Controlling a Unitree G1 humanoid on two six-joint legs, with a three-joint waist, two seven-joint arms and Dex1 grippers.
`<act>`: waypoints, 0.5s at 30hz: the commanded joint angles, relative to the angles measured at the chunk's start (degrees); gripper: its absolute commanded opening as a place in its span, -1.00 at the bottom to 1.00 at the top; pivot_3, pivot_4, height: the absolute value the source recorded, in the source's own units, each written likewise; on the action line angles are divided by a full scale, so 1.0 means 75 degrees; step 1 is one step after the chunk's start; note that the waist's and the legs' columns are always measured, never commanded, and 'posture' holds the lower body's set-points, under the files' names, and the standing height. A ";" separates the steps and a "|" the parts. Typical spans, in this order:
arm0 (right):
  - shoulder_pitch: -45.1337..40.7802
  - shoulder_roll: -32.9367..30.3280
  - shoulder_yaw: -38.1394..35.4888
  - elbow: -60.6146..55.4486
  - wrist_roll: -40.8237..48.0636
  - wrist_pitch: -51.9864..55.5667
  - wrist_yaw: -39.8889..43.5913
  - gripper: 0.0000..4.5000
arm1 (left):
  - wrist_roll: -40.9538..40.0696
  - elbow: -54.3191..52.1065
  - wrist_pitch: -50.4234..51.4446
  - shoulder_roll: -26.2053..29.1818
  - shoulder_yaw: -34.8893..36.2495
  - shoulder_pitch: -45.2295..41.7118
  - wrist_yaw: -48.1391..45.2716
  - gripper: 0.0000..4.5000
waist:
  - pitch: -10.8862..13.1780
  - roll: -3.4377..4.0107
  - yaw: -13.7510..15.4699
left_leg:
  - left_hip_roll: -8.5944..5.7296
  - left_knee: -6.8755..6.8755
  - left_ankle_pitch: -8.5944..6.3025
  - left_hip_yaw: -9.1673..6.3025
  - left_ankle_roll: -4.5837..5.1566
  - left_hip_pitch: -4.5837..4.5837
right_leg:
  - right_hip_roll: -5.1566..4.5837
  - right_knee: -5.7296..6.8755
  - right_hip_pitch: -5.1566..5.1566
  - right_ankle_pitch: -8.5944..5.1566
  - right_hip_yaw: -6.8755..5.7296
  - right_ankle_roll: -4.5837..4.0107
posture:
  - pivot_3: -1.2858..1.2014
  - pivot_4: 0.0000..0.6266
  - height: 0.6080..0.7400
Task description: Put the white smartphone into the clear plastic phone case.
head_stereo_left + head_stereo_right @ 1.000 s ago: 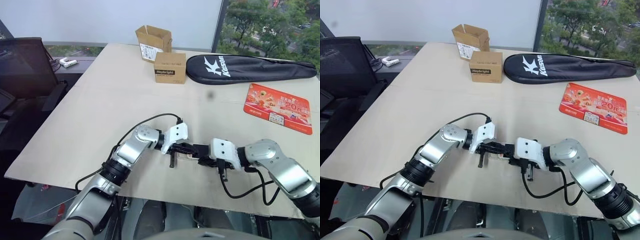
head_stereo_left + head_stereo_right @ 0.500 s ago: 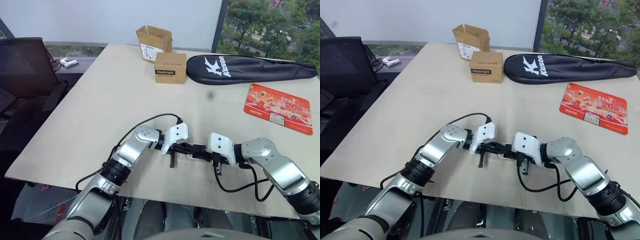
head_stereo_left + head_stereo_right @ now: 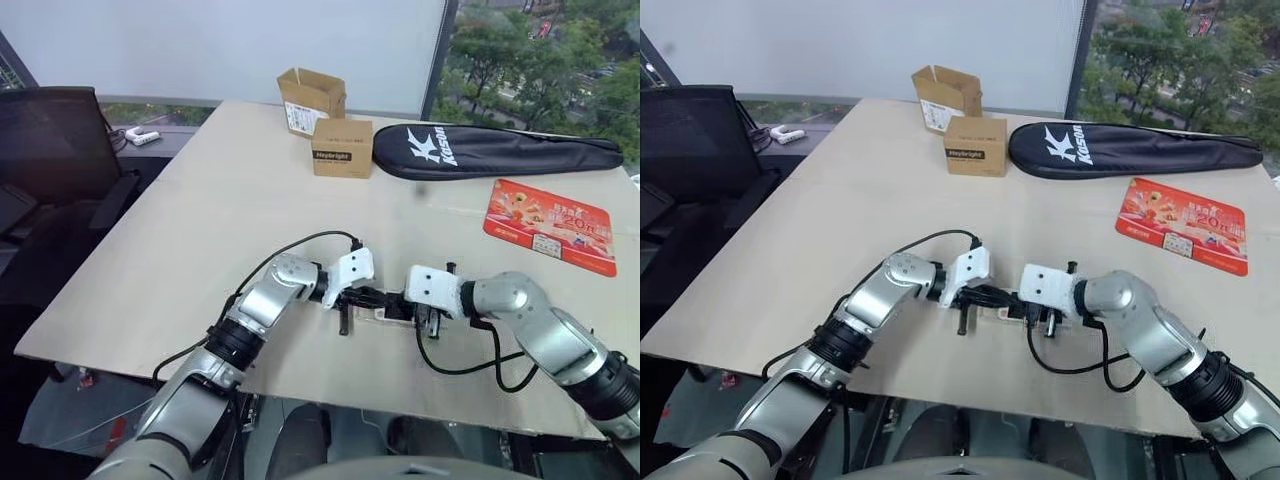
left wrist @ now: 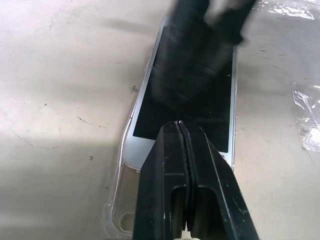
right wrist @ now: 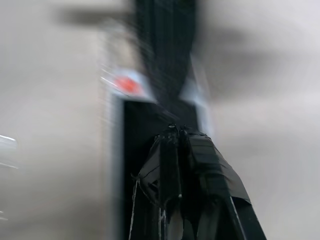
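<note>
Smartphone: the white smartphone (image 4: 187,100) lies flat, screen up, near the front edge of the table (image 3: 200,210), between the two grippers. Slim rectangle, white bezel, dark glossy screen, rounded corners.
Phone case: the clear plastic phone case (image 4: 119,200) lies under the phone. It is thin and nearly colourless, with a raised rim and a rounded corner. In the left wrist view one end of the shell juts out past the phone's end and its rim runs along the phone's long side. Whether the phone is fully seated cannot be told.
Left gripper: the left gripper (image 4: 181,126) has its two black fingers pressed together, nothing between them. Its tips sit over the end of the screen nearest that arm; contact cannot be confirmed.
Right gripper: the right gripper (image 5: 174,131) also has its fingers together and grips nothing. It points down at the dark screen from the opposite end of the phone. The picture is blurred.
Cardboard boxes: two brown boxes (image 3: 341,148), at 12 o'clock from the phone, well apart from it.
Racket bag: a black bag (image 3: 500,150), at 1 o'clock, at the far side.
Printed mat: an orange-red mat (image 3: 550,225), at 2 o'clock, lying flat.
</note>
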 commanded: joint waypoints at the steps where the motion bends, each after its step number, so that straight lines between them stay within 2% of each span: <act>1: 0.0424 -0.0168 0.0713 0.1015 -0.0391 0.0649 0.0219 -0.98 | 0.0673 0.0829 0.0255 0.0103 -0.0566 0.0382 -0.0007 -1.00 | -0.0012 0.0008 0.0000 | 0.0000 -0.0004 0.0000 0.0002 0.0000 -0.0001 | -0.0045 -0.0009 0.0005 0.0000 -0.0056 0.0000 | 0.03 -0.52 0.87; 3: 0.0516 -0.0026 0.0452 0.1041 -0.0202 0.0281 0.0171 -0.98 | 0.0690 0.0869 0.0238 0.0088 -0.0563 0.0384 0.0008 -1.00 | -0.0016 0.0005 0.0003 | -0.0001 -0.0004 0.0000 0.0003 0.0000 -0.0001 | -0.0084 -0.0014 0.0013 0.0000 -0.0116 0.0000 | 0.03 -0.52 0.87; 7: 0.0877 0.0408 -0.0728 0.0710 0.0873 -0.0341 0.0289 -0.98 | 0.0702 0.0927 0.0211 0.0071 -0.0548 0.0383 0.0030 -1.00 | -0.0011 0.0007 0.0020 | -0.0001 -0.0005 0.0000 -0.0007 0.0000 -0.0006 | -0.0091 -0.0015 0.0015 0.0000 -0.0160 0.0001 | 0.03 -0.52 0.87; 11: 0.1694 0.1011 -0.2360 0.0370 0.2621 -0.1493 0.0791 -0.98 | 0.0725 0.0957 0.0169 0.0046 -0.0554 0.0434 0.0073 -1.00 | 0.0014 0.0003 0.0027 | -0.0002 -0.0006 0.0000 -0.0017 0.0001 -0.0014 | -0.0092 -0.0015 0.0017 0.0001 -0.0204 0.0004 | 0.03 -0.52 0.87; 15: 0.2505 0.1013 -0.3123 0.0217 0.3303 -0.1691 0.0865 -0.98 | 0.0760 0.1004 0.0126 -0.0001 -0.0537 0.0451 0.0083 -1.00 | 0.0117 0.0090 0.0019 | -0.0006 -0.0008 0.0001 -0.0025 0.0001 -0.0030 | -0.0085 -0.0021 0.0013 -0.0001 -0.0224 0.0007 | 0.03 -0.52 0.87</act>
